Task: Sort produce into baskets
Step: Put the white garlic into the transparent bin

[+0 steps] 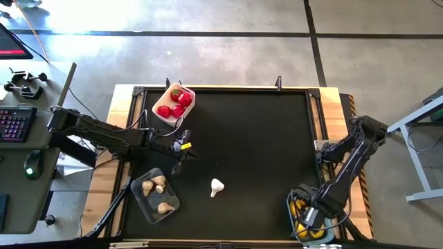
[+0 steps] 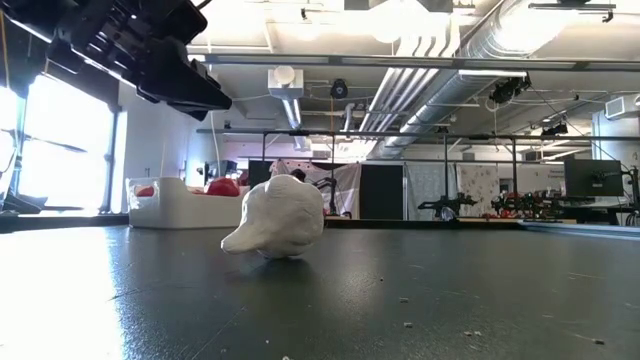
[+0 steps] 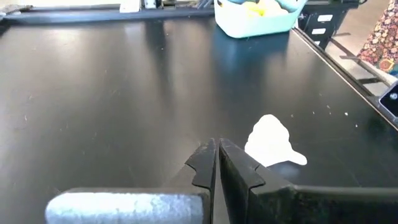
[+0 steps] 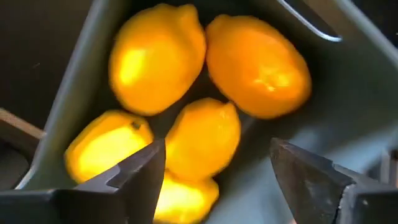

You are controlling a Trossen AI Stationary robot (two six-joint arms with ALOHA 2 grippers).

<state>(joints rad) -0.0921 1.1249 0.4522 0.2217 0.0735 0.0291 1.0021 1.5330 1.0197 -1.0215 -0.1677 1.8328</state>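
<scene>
One whitish garlic bulb [image 1: 217, 187] lies alone on the black table; it also shows in the low view [image 2: 280, 218] and the left wrist view [image 3: 270, 140]. My left gripper [image 1: 181, 156] is shut and empty above the table, short of the bulb; its fingertips [image 3: 216, 155] point toward it. My right gripper [image 1: 308, 220] hangs open over the light blue basket [image 1: 292, 206] at the near right. Its fingers stand on either side of a lemon [image 4: 202, 140], one of several yellow lemons in that basket, without touching it.
A white basket [image 1: 158, 111] holding red tomatoes [image 1: 176, 104] stands at the far left. A clear greyish basket [image 1: 142, 207] holding three garlic bulbs [image 1: 156, 185] stands at the near left. The black table's middle and far right are bare.
</scene>
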